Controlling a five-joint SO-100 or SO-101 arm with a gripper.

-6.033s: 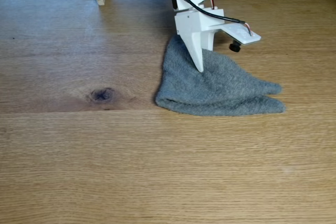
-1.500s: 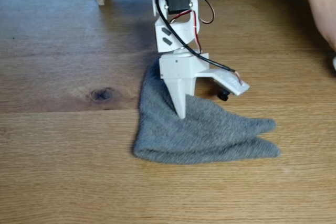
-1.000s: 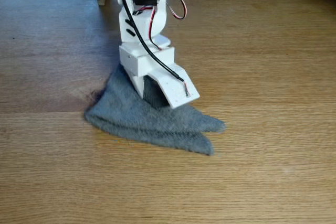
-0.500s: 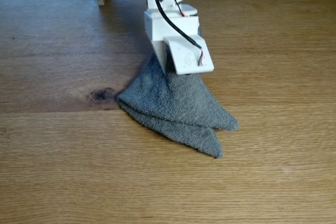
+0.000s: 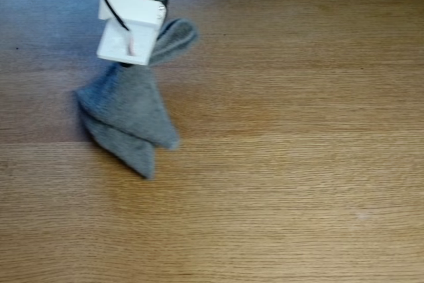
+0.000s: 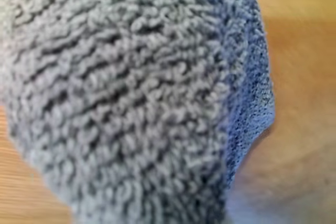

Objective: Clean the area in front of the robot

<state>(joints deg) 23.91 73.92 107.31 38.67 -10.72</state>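
You are wiping mid-task: the robot [image 5: 130, 14] is pressing the cloth [image 5: 126, 114] onto the table's [image 5: 298, 164] left side in the fixed view, most wood looks unwiped, and I cannot tell its gripper's state.

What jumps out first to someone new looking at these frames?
The grey terry cloth at the left of the fixed view, bunched into a folded wedge on the oak tabletop, one flap lifted behind the white robot arm that stands over it. In the wrist view the cloth's looped pile sits right against the lens. The hand itself is hidden behind arm and cloth.
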